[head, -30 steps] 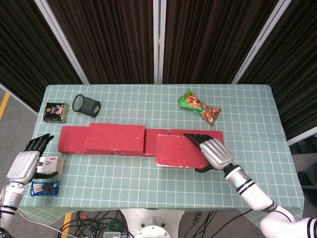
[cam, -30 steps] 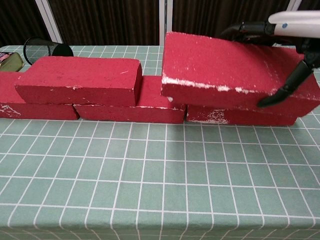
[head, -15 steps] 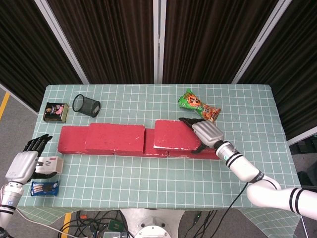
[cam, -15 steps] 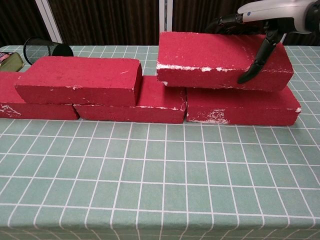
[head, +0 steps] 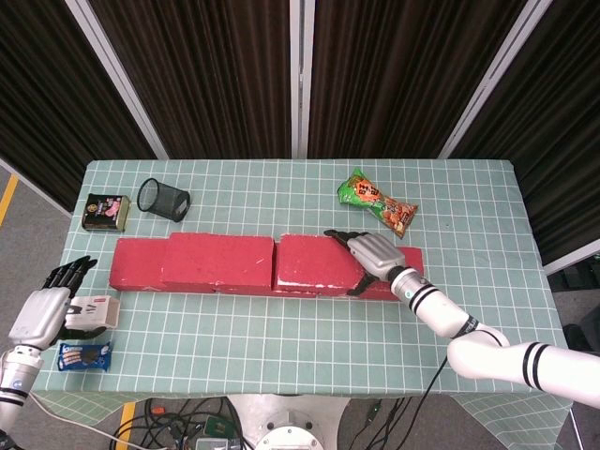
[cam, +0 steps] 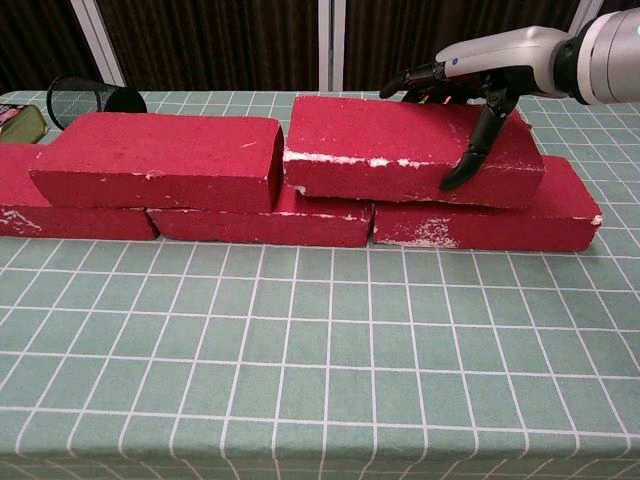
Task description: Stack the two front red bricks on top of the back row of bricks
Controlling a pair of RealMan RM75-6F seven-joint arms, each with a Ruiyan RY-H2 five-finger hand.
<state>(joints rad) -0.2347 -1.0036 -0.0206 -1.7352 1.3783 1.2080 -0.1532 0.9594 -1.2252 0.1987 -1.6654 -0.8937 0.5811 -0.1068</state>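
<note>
So, placing step: right hand (cam: 470, 95) clamps second red brick (cam: 400, 150) across its right end, brick held just above back row (cam: 480, 215), nearly butting first stacked brick (cam: 160, 155). Left hand (head: 42, 314) off-table, fingers extended, holding nothing. Next, I'd guess: set it down, let go, lift clear.

red bricks (cam: 410, 150), green white-gridded tablecloth (cam: 320, 360)

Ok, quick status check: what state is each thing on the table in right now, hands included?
Right hand: grips the right upper brick.
Right upper brick: held just above the back row, beside the left upper brick.
Left upper brick: stacked on the back row.
Back row: flat on the table.
Left hand: off the table's left edge, holding nothing.
Mesh cup: tipped on its side.
Snack bag: lying flat.
Tin: lying flat.
</note>
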